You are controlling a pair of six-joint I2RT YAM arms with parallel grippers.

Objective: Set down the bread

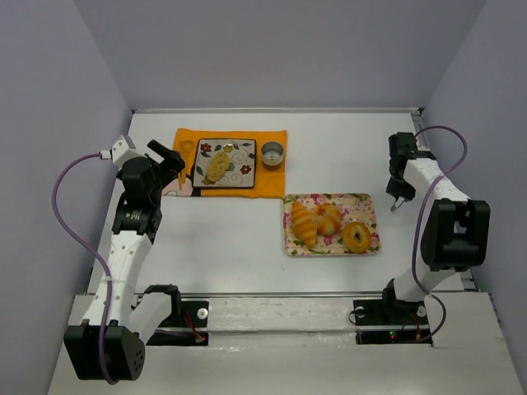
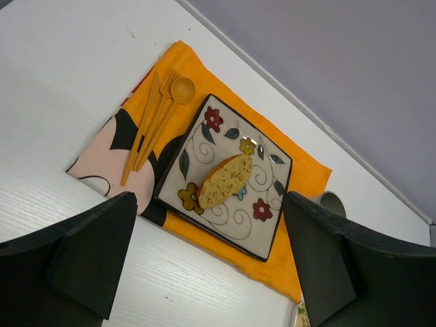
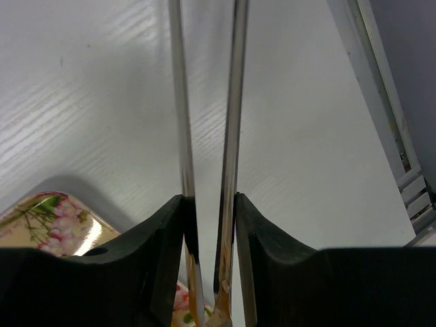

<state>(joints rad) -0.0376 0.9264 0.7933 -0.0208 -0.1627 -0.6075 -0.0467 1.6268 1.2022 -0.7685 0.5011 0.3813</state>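
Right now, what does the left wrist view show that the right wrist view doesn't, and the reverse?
Only the left wrist: the bread lying on the plate, the orange mat under it, a spoon on the mat, and part of a cup.
Only the right wrist: tongs clamped between the right fingers, a corner of the floral tray, and the table's edge rail.
Both: the white table and the purple wall.
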